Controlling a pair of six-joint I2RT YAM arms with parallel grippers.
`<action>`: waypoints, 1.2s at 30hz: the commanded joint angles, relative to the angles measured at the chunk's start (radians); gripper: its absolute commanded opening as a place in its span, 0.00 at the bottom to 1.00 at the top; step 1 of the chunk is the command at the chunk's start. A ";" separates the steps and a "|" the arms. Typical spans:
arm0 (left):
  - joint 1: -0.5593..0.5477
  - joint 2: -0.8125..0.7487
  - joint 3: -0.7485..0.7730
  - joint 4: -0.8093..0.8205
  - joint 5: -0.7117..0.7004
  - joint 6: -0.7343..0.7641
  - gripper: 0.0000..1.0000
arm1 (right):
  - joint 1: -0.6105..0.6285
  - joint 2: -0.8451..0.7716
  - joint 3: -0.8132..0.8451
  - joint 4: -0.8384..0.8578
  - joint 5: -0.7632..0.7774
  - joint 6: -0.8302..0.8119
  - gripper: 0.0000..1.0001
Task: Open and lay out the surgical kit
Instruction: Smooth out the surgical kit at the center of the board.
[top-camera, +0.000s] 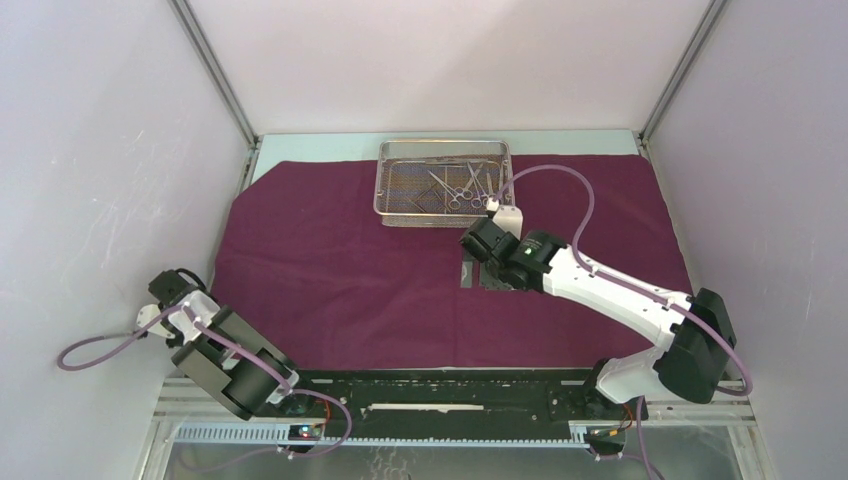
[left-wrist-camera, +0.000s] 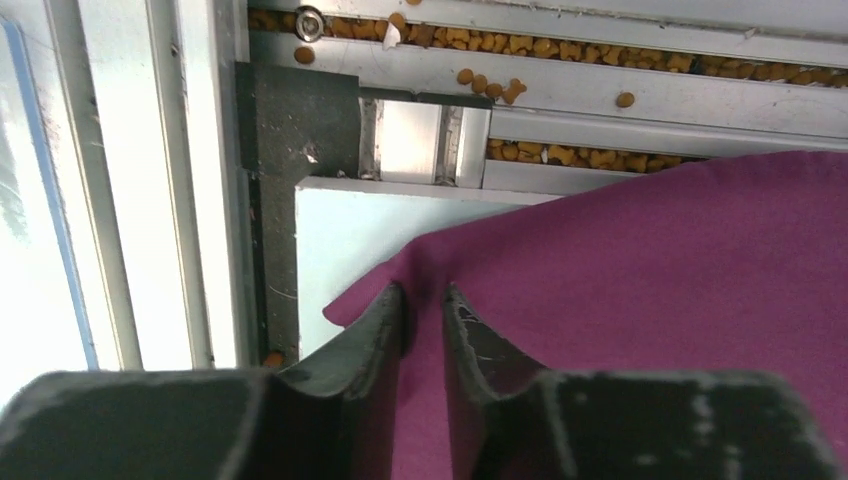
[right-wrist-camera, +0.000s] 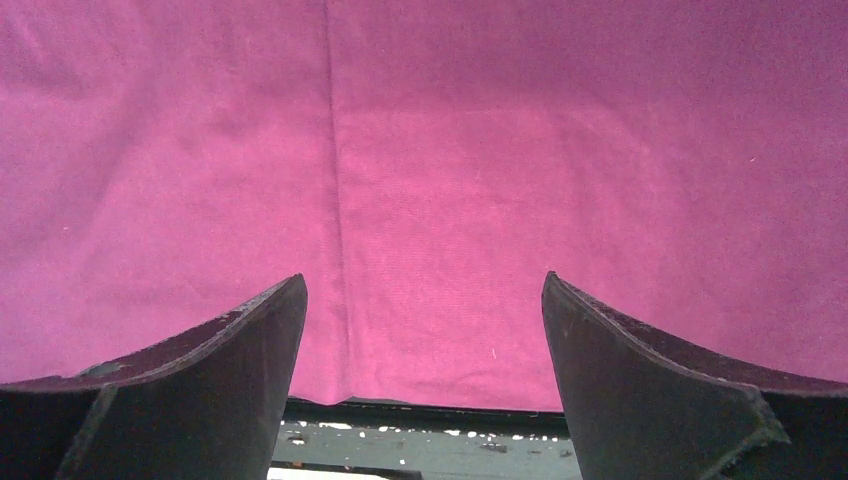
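Observation:
The maroon-purple cloth wrap (top-camera: 340, 260) lies spread flat over most of the table. The silver wire-mesh tray (top-camera: 383, 190) stands on its far edge at the centre and holds several ring-handled steel instruments (top-camera: 462, 186). My right gripper (top-camera: 482, 277) hangs just in front of the tray, over the middle of the cloth (right-wrist-camera: 450, 160). It is open and empty (right-wrist-camera: 425, 285). My left gripper (left-wrist-camera: 425, 290) sits at the near left by the cloth's corner (left-wrist-camera: 345, 308). Its fingers stand almost together with only a narrow slit. The folded left arm (top-camera: 215, 350) hides that corner from above.
Lilac walls close in the left, right and back. The table's pale corner (left-wrist-camera: 340, 215) and metal rails with orange crumbs (left-wrist-camera: 520, 155) lie beyond the cloth's near-left corner. A black rail (right-wrist-camera: 430, 415) runs along the cloth's near edge.

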 joint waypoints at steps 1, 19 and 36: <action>0.002 -0.031 0.002 0.034 0.037 0.031 0.20 | 0.025 -0.011 0.001 -0.015 0.050 0.040 0.96; -0.194 -0.124 0.084 -0.077 -0.233 0.094 0.00 | 0.040 -0.014 0.001 -0.015 0.052 0.042 0.96; -0.384 -0.159 0.136 -0.086 -0.438 0.189 0.00 | 0.056 -0.021 0.002 -0.022 0.056 0.054 0.96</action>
